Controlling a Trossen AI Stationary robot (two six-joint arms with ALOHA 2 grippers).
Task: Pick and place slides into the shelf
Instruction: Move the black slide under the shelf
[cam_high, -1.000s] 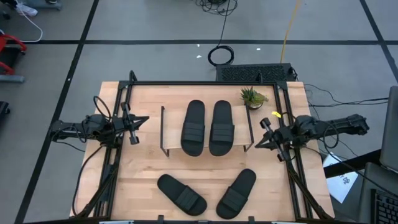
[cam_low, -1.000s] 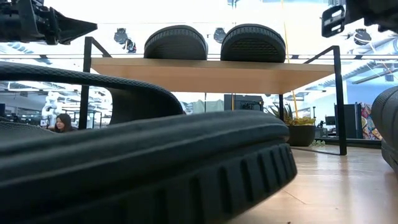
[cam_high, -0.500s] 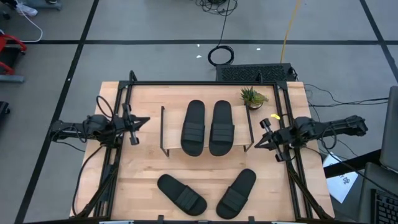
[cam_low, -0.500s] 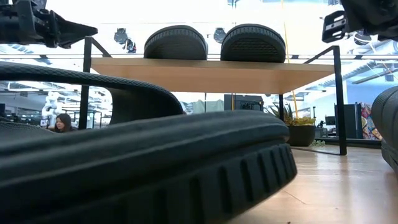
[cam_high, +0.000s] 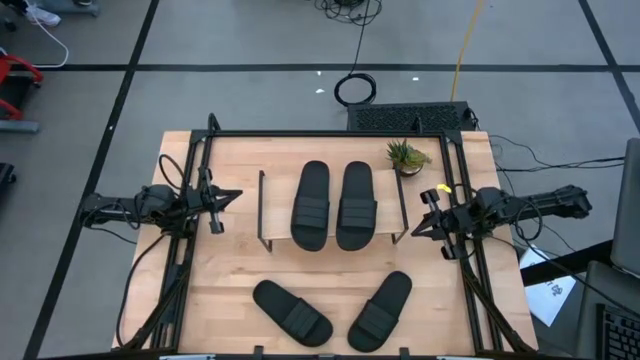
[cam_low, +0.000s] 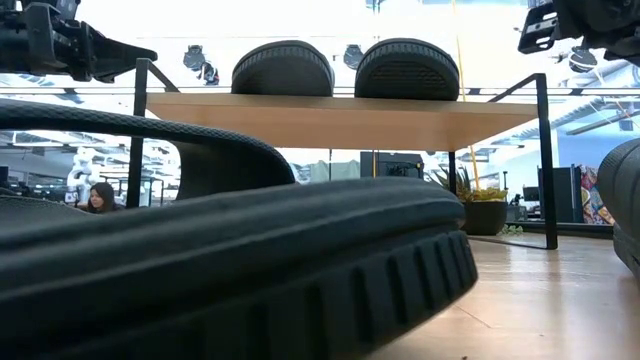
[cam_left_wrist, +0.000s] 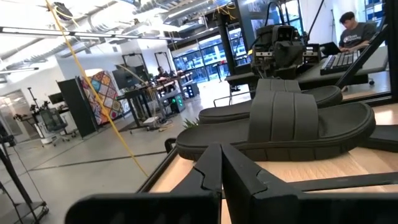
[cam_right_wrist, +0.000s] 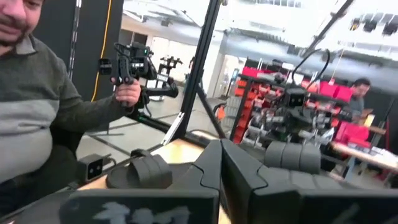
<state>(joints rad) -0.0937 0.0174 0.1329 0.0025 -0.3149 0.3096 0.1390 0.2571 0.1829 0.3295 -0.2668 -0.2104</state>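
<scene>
Lengthwise, two slides (cam_high: 329, 205) lie parallel atop the shelf (cam_high: 264, 228).

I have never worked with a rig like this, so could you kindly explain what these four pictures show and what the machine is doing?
It is a robot with two dark arms at a wooden table, each ending in a two-finger gripper. One picture looks straight down, one sits at table height, and one camera rides on each wrist. From above, the left gripper waits at the left edge and the right gripper at the right edge, both shut and holding nothing. Between them stands a small shelf with two black slides already on top. Two more slides lie on the table nearer the front. A small potted plant stands behind the shelf.
</scene>
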